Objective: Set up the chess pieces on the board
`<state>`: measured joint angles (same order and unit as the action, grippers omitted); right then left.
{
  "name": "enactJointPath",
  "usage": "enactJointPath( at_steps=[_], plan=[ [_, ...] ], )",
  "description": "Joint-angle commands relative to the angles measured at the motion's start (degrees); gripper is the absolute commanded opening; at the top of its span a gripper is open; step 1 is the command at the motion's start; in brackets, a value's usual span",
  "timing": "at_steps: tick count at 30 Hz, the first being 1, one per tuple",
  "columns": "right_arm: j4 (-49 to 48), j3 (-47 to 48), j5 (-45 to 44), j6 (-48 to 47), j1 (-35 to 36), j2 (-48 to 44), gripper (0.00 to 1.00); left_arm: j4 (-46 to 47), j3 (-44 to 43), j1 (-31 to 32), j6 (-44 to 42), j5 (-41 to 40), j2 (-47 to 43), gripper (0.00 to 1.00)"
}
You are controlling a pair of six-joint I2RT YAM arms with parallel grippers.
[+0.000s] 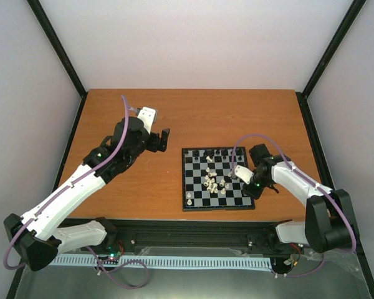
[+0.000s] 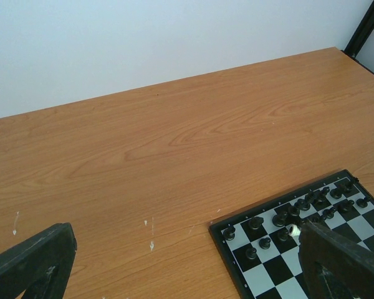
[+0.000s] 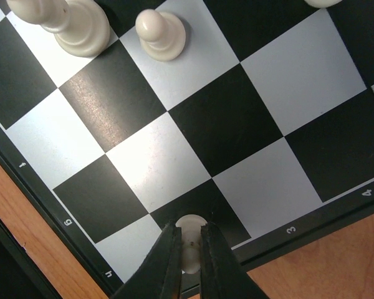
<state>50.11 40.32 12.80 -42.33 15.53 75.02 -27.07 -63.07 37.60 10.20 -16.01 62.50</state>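
The board (image 1: 196, 200) lies on the table right of centre, with black pieces (image 1: 217, 152) along its far rows and cream-white pieces (image 1: 212, 184) clustered mid-board. My right gripper (image 1: 248, 187) is at the board's right edge. In the right wrist view its fingers (image 3: 168, 261) are shut on a cream-white piece (image 3: 191, 223) standing on a black square next to the border (image 3: 311, 233). Two more cream-white pieces (image 3: 161, 34) stand farther in. My left gripper (image 1: 164, 140) is open and empty, above bare table left of the board's far corner (image 2: 219, 228).
Black frame posts (image 1: 315, 68) and white walls enclose the wooden table (image 1: 124, 199). A black rail (image 1: 193, 233) runs along the near edge between the arm bases. Small white scuffs (image 2: 151, 244) mark the wood near the board.
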Motion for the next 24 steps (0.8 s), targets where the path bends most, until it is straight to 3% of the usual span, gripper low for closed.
enactJointPath(
  at_steps=[1,7,13,24],
  plan=[
    [-0.54,-0.5,0.39,0.17,0.45,0.34,0.06,-0.27,-1.97,-0.43,-1.08,0.56,0.25,1.0],
    [0.61,0.74,0.97,0.15,0.41,-0.47,0.2,-0.26,-1.97,-0.43,-1.06,0.77,0.35,1.0],
    [6.98,10.12,3.57,1.39,0.43,-3.01,0.36,-0.26,-2.01,-0.45,-1.06,0.89,0.51,1.0],
    [2.79,21.78,8.24,7.22,1.18,7.99,0.29,-0.26,-1.97,-0.43,-0.97,0.56,0.41,1.0]
  ],
)
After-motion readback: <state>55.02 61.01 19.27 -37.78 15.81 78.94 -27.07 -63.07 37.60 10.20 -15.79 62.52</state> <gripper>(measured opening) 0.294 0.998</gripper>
